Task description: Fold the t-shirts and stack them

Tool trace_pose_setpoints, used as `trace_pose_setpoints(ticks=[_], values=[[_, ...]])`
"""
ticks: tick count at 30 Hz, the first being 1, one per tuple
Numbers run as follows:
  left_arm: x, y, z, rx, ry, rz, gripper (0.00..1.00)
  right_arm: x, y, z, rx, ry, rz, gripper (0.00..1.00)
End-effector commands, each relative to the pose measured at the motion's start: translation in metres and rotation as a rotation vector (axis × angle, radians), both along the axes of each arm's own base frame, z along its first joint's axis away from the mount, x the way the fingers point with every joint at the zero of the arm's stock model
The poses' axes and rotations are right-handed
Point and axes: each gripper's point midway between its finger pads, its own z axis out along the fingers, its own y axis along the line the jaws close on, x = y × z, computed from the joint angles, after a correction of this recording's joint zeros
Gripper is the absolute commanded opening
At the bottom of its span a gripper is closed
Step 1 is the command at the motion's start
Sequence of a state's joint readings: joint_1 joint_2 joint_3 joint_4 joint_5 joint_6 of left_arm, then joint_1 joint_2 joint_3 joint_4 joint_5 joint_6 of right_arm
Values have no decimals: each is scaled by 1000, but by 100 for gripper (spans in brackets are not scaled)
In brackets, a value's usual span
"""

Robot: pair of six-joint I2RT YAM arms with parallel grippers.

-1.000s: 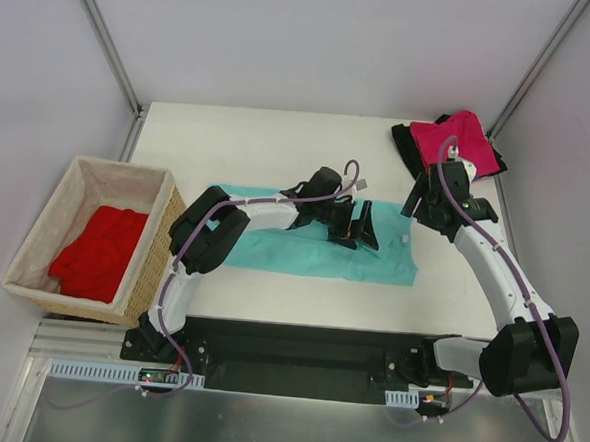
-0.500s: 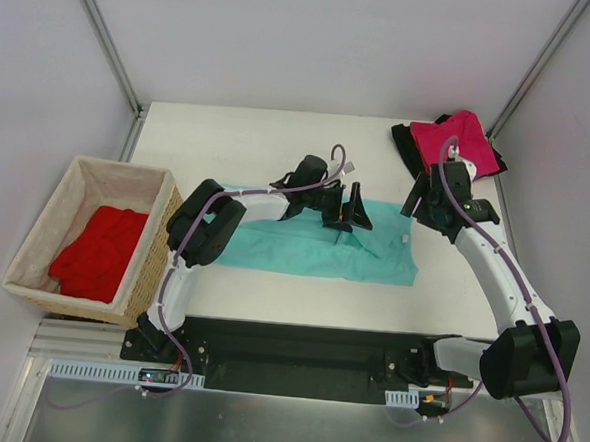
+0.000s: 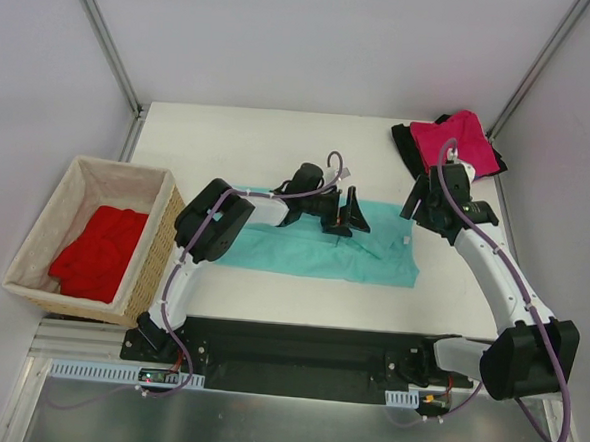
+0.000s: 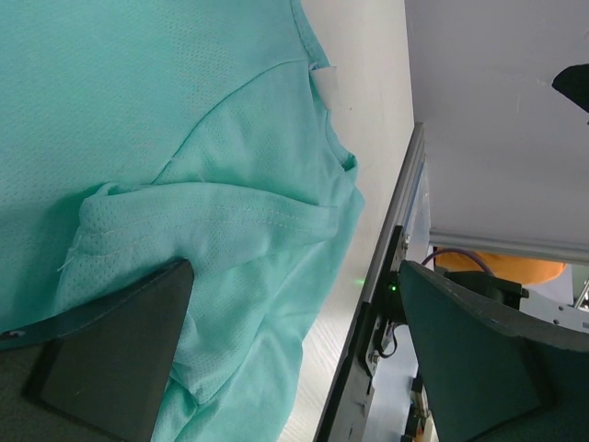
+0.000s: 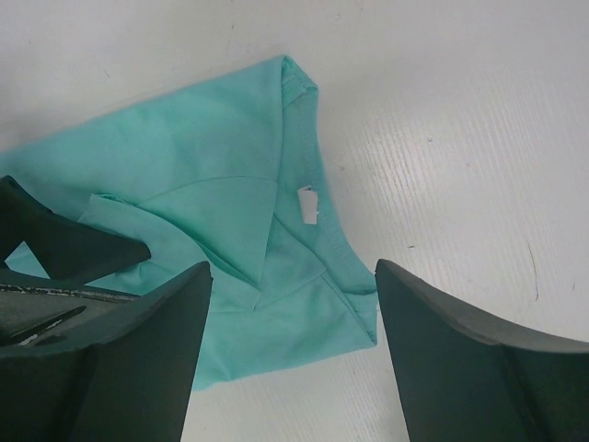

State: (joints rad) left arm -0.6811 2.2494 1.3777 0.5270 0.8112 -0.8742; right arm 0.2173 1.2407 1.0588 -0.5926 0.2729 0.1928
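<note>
A teal-green t-shirt (image 3: 303,247) lies spread across the middle of the table, with a creased fold near its right end (image 4: 212,221). My left gripper (image 3: 347,217) is open just above that fold, and its lower finger (image 4: 110,368) is over the cloth. My right gripper (image 3: 446,210) is open and empty above the shirt's collar end (image 5: 294,212), and holds nothing. A magenta-pink t-shirt (image 3: 458,141) lies folded on a black t-shirt (image 3: 412,148) at the back right corner. A bright red t-shirt (image 3: 98,252) lies in the basket. The striped t-shirt is out of view.
A tan wicker basket (image 3: 158,248) stands off the table's left edge. A metal frame rail (image 3: 505,229) runs along the right edge, close behind the stacked shirts. The black base rail (image 3: 297,356) runs along the near edge.
My left gripper has moved a little back and to the left over the teal shirt, staying open. The right arm has hardly moved.
</note>
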Motion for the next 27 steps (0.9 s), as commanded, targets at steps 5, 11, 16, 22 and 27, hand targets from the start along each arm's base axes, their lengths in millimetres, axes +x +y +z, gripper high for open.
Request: trace_pose_setpoints(ticks=[5, 11, 16, 22, 27], values=[[-12, 3, 48, -40, -79, -40, 96, 0, -1, 11, 9, -38, 11, 76], [-17, 11, 78, -39, -132, -36, 97, 2, 3, 5, 24, -26, 16, 76], [-19, 14, 97, -36, -169, -37, 97, 4, 6, -7, 33, 2, 20, 76], [-19, 13, 89, -16, -147, -40, 97, 5, 10, -10, 34, 4, 29, 76], [-19, 12, 77, -1, -128, -39, 97, 4, 8, -10, 25, 4, 26, 76]])
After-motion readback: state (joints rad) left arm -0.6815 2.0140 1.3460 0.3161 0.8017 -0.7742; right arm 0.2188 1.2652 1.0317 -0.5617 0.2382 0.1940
